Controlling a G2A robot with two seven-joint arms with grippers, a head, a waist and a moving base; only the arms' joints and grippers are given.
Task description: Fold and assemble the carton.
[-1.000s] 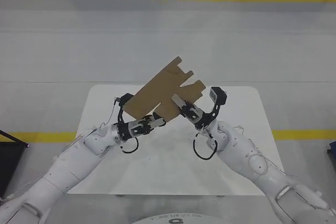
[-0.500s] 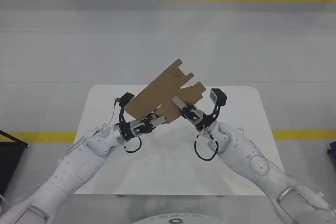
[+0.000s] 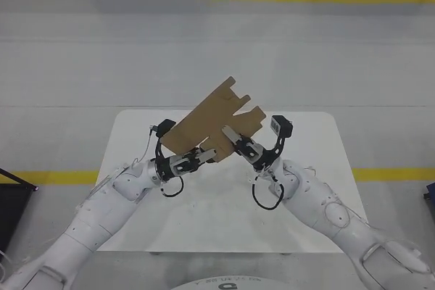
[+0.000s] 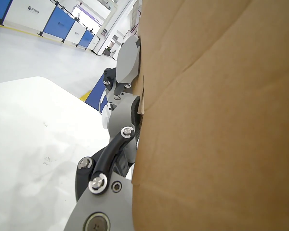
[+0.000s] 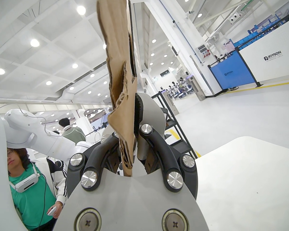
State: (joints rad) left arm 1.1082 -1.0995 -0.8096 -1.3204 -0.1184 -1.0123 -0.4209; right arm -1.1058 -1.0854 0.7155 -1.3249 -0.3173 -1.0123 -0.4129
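You have the flat carton held above the surface, with the left pincer and the right pincer both pinching its lower edge.

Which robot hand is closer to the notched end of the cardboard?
Right. The right gripper pinches the carton just beneath its notched end; the left gripper holds the plain lower edge, farther off.

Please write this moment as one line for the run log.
carton: flat, unfolded, held over white table | left gripper: shut on carton | right gripper: shut on carton | step: folding not yet done
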